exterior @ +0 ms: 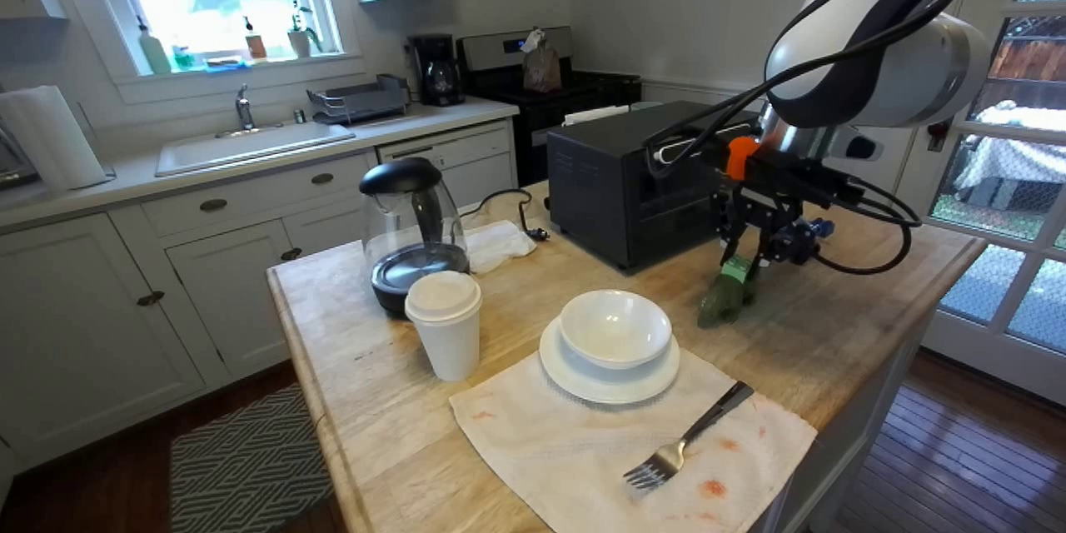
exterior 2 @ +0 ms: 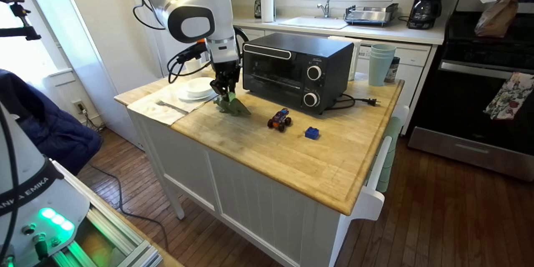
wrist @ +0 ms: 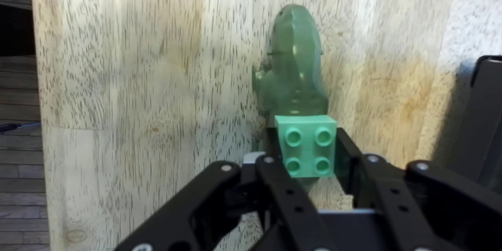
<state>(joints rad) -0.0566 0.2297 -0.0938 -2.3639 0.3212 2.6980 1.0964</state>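
My gripper has its black fingers on both sides of a light green toy block with round studs facing up and appears shut on it. Below the block is a dark green toy dinosaur on the wooden tabletop, also seen in both exterior views. The block sits at the dinosaur's back; whether it rests on it or hangs just above, I cannot tell. The gripper points down in both exterior views. The block's underside is hidden.
A black toaster oven stands close beside the gripper. A white bowl on a plate and a fork lie on a cloth. A kettle, paper cup, toy truck and blue block stand on the table.
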